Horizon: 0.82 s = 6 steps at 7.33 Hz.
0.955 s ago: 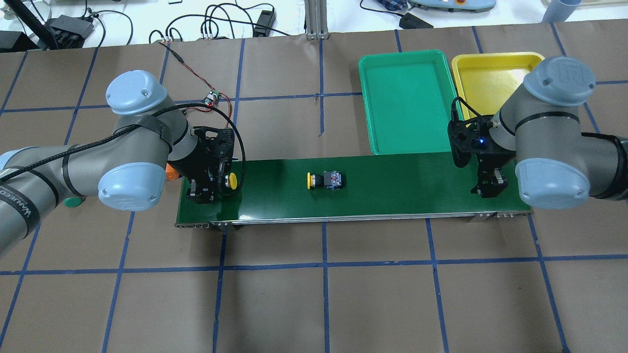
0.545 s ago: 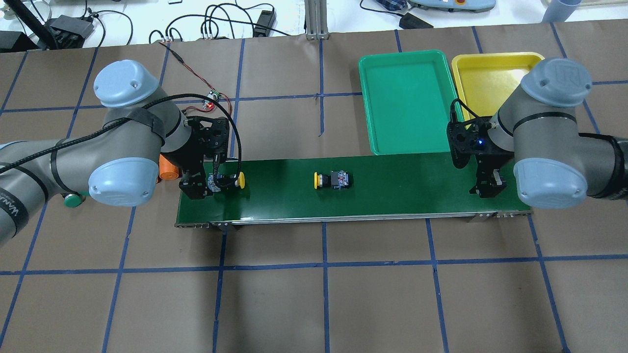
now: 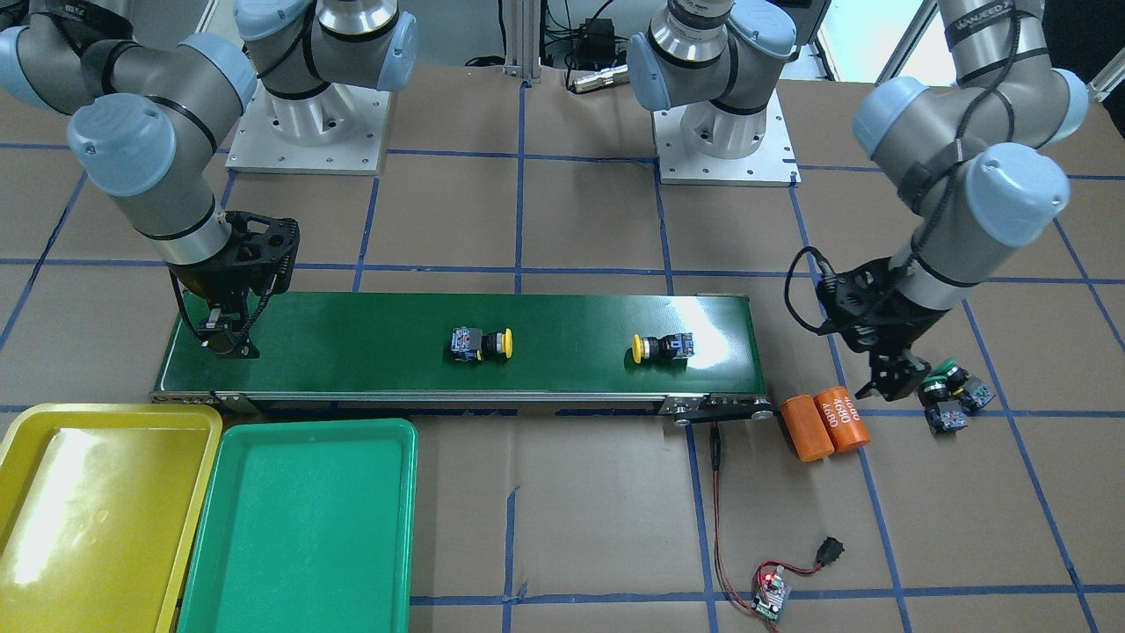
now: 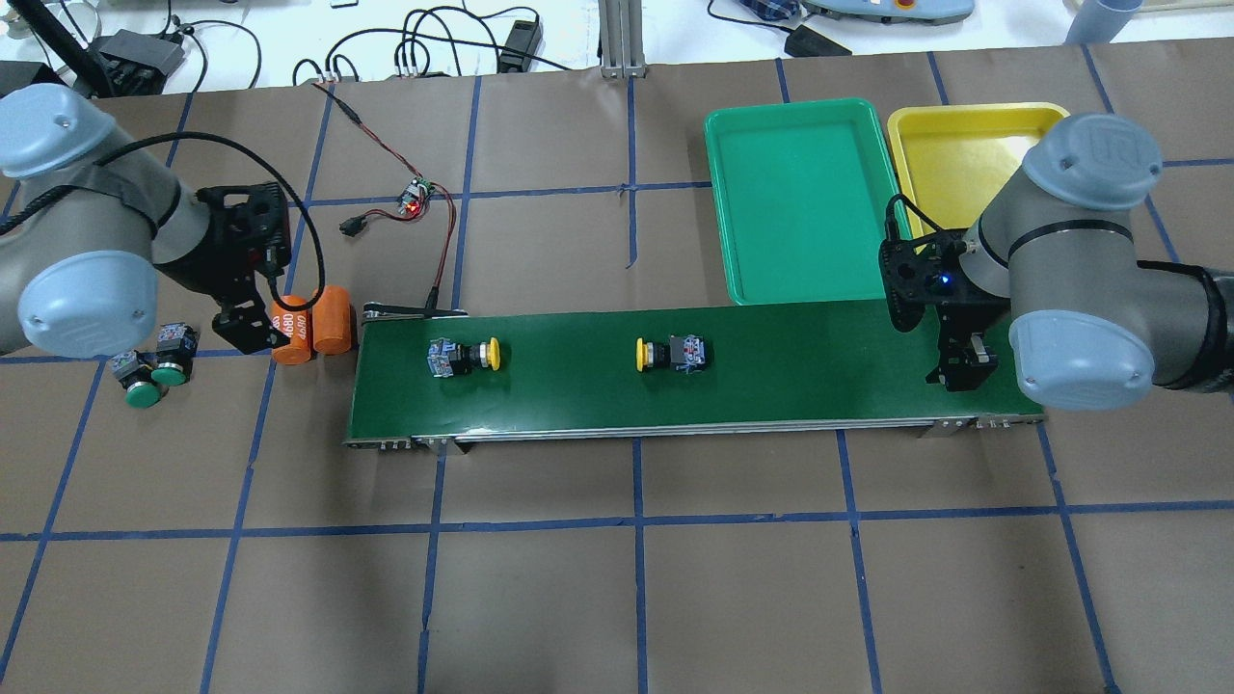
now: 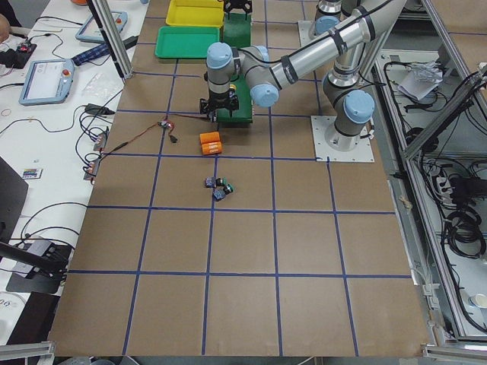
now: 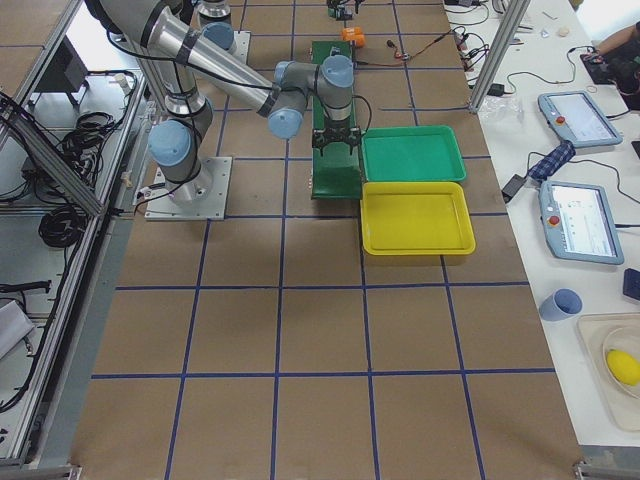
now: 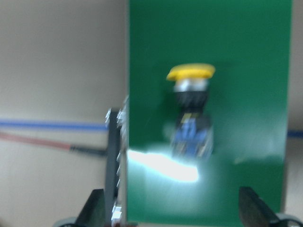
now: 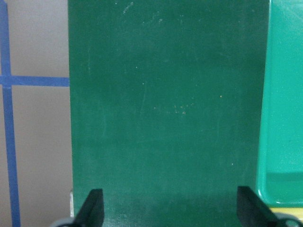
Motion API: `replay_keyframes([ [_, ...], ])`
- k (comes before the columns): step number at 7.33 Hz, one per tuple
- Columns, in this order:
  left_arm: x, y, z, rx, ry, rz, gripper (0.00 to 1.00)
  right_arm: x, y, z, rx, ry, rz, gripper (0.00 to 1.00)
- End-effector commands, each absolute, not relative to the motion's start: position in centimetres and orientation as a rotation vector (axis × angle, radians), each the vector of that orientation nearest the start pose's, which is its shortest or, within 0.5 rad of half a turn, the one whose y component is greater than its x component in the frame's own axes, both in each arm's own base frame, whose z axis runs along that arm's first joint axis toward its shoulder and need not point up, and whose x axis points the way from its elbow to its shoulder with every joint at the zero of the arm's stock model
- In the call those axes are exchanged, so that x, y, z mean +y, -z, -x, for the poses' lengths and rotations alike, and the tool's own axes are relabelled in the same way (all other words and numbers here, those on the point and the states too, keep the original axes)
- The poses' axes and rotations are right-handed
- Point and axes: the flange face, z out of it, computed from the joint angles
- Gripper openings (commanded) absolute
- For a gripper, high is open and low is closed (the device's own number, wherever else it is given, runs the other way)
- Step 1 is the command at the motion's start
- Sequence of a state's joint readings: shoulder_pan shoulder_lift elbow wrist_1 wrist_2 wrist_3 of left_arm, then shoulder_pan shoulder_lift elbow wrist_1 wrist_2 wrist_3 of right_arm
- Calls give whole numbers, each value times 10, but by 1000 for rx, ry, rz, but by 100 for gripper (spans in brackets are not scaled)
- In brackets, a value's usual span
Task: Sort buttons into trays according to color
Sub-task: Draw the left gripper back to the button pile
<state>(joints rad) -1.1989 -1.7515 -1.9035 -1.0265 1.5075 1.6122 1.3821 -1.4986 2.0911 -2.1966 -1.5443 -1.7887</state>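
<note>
**A:** Where is the left hand point(image 4: 241, 330) now?

**B:** Off the conveyor belt point(image 4: 819, 371). Half a second ago it was low over the belt's left end, right at the left yellow button point(image 4: 465, 356). Since then it has swung out over the worktop point(image 4: 617, 578). It hangs between the orange cylinders point(image 4: 310, 324) and the green buttons point(image 4: 154, 366). Its fingers are spread wide with nothing between them.

**A:** And the right hand point(image 4: 964, 368)?

**B:** It is where it was, over the belt's right end, just in front of the near corner of the green tray point(image 4: 800, 193). Its fingers are also spread wide, and it holds and touches nothing.

**A:** The trays?

**B:** They are unchanged. The green tray and the yellow tray point(image 4: 964, 145) sit side by side behind the belt's right end.

**A:** And the buttons?

**B:** The left yellow button lies on its side on the belt, cap pointing right, free of the hand. The middle yellow button point(image 4: 670, 354), cap pointing left, has drifted slightly to the right. The two green buttons lie close together on the worktop, left of the cylinders.
</note>
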Motion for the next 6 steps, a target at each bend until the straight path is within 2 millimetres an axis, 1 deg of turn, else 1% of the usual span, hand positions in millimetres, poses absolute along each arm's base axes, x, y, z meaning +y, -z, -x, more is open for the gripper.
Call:
replay_keyframes([
  [1, -549, -274, -136, 2809, 89, -1468, 100, -477, -271, -47, 2198, 64, 2264, 100],
  [2, -549, -257, -170, 2961, 59, -1192, 100, -477, -272, -48, 2199, 69, 2262, 100],
  [3, -553, -255, -187, 3014, -40, -878, 100, -477, -271, -47, 2198, 64, 2264, 100],
  [4, -557, -248, -198, 3000, -110, -795, 100, -477, -271, -47, 2186, 64, 2272, 100],
  [5, -565, -240, -206, 3006, -121, -782, 100, -478, -271, -47, 2186, 68, 2273, 100],
  [6, -573, -227, -219, 3043, -119, -711, 100, -477, -271, -47, 2186, 64, 2272, 100],
])
